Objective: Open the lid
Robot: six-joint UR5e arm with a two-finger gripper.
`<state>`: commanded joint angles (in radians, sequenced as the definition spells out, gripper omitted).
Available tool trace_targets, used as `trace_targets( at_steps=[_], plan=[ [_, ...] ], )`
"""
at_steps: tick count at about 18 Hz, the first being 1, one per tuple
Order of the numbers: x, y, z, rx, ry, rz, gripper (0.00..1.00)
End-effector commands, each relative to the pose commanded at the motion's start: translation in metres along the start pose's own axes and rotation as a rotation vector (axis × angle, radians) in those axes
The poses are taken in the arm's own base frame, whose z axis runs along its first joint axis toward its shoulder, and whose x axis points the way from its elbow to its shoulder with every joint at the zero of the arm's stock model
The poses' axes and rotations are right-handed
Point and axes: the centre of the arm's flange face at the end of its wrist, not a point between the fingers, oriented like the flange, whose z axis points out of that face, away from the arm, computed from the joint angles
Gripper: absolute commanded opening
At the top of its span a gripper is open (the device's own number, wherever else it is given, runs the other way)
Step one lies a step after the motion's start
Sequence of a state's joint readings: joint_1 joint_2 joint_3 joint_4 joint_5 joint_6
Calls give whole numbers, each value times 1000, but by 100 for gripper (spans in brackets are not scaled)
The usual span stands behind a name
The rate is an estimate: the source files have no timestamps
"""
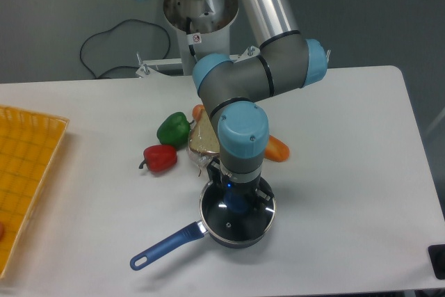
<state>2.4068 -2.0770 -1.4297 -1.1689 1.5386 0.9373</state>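
Note:
The lid (236,222), clear glass with a shiny metal rim, sits on a dark blue saucepan (238,238) near the table's front edge. Its blue knob (238,204) shows between the black fingers of my gripper (238,202), which points straight down onto it. The fingers sit on both sides of the knob, but the gripper is only partly closed, not yet shut on it. The wrist hides the back of the lid. The lid still rests flat on the pan.
The pan's blue handle (164,247) points front-left. Behind the pan lie a red pepper (160,158), a green pepper (173,129), a tan wedge (204,140) and an orange vegetable (277,149). A yellow tray (24,172) occupies the left edge.

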Motion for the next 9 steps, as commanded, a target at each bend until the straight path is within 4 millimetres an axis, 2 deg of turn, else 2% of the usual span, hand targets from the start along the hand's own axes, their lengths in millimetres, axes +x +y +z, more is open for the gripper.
trace_targets(
  at_steps=[9],
  plan=[
    [1, -1, -9, 7, -10, -16, 50]
  ],
)
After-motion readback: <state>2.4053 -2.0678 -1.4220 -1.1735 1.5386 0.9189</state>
